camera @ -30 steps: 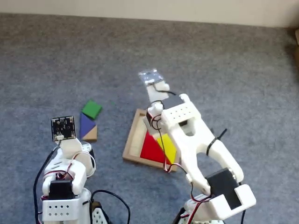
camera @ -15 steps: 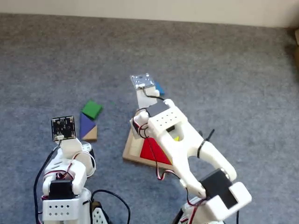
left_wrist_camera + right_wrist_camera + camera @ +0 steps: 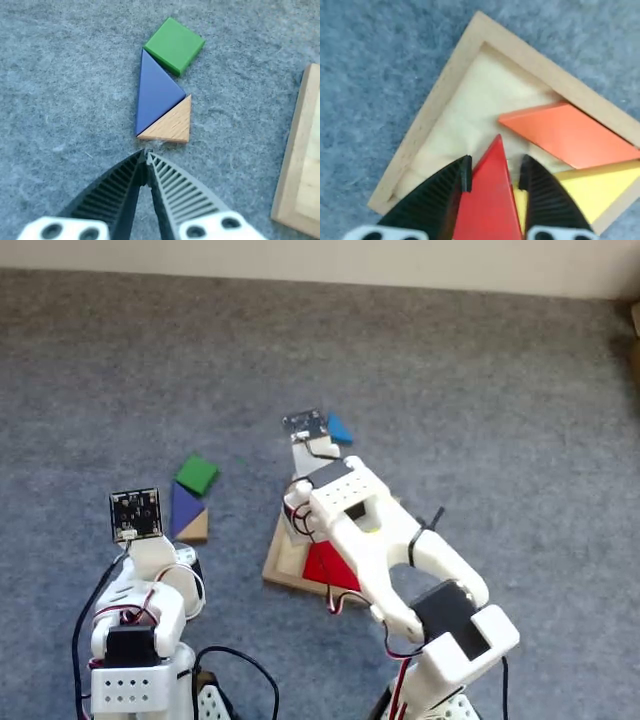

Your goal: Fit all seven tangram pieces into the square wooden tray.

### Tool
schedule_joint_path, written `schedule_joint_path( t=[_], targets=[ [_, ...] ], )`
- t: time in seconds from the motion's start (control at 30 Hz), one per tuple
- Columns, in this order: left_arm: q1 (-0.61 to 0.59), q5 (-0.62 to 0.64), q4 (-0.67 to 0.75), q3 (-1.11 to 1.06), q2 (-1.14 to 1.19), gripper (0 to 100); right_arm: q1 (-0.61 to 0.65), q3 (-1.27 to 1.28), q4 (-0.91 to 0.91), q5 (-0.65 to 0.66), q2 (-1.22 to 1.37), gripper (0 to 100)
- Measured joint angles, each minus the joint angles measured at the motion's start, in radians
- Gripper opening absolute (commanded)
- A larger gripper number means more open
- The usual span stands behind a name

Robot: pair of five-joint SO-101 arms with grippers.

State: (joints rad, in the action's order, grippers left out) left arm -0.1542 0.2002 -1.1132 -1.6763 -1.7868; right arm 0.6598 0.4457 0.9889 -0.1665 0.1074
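The square wooden tray [image 3: 434, 116] lies on the grey felt of the bench [image 3: 500, 390], in front of the right arm. Three pieces are inside it. The red triangle [image 3: 487, 200] lies with its sharp corner pointing into the bare part of the tray. The orange parallelogram [image 3: 565, 135] lies against one inner wall. The yellow triangle [image 3: 585, 185] lies between these two and touches both of them.

The right hand [image 3: 495, 172] hangs over the tray with its two fingers apart. The corner of the red triangle shows in the gap between them. I cannot tell if the fingers touch this piece.

The left hand [image 3: 146, 156] is on the other side, low above the felt. Its fingers are pressed together and hold nothing. Their tips are just beside the wooden triangle [image 3: 172, 125].

This wooden triangle touches the dark blue triangle [image 3: 156, 95] along one side. The green square [image 3: 174, 45] touches the far corner of the dark blue triangle. These three pieces lie on the felt, apart from the tray.

One small blue piece [image 3: 340, 429] lies on the felt beyond the tray, near the wrist of the right arm.
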Motion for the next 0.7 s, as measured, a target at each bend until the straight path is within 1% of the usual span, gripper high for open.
schedule_joint_path(
  t=[0.07,0.23,0.33,0.5,0.7],
  targets=[
    [0.000,0.000,0.000,0.000,0.000,0,0.000,0.000,-0.009,0.006,0.000,3.2],
    [0.000,0.000,0.000,0.000,0.000,0,0.002,0.000,-0.009,0.091,0.000,2.6],
    [0.000,0.000,0.000,0.000,0.000,0,0.002,-0.002,-0.002,0.097,0.000,2.6],
    [0.000,0.000,0.000,0.000,0.000,0,0.000,-0.002,0.075,0.106,-0.002,2.6],
    [0.000,0.000,0.000,0.000,0.000,0,0.000,-0.002,0.123,0.107,-0.106,2.6]
  ],
)
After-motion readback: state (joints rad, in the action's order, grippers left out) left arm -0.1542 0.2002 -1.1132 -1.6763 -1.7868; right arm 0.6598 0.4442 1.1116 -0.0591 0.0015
